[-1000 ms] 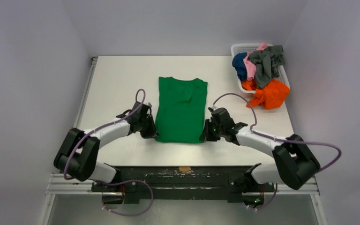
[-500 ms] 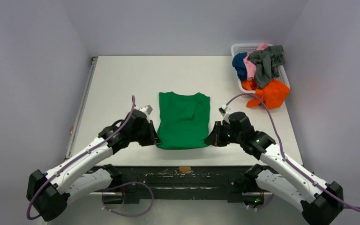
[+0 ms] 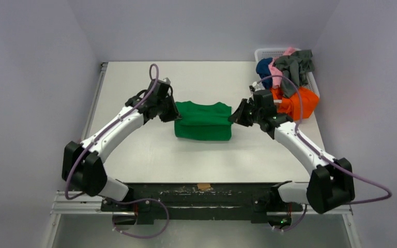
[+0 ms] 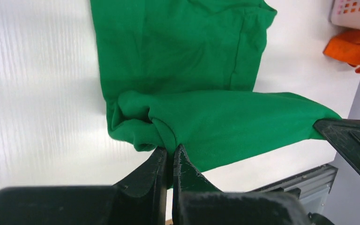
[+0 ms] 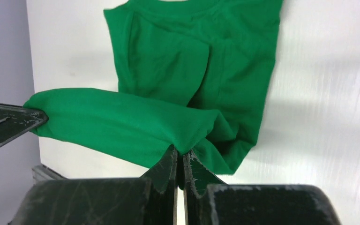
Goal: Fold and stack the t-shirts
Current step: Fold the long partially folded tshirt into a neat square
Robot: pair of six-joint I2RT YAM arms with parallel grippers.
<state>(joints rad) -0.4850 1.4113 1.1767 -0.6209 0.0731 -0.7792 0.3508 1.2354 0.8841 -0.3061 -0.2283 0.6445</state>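
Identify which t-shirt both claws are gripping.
The green t-shirt: the left claw and right claw each pinch a corner of it over the table, while the other t-shirts sit heaped at the white basket.

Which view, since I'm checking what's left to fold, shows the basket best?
The top view: it shows the basket from above, with the shirts heaped in and over it. The left wrist view catches only one lattice corner; the right wrist view shows none of it.
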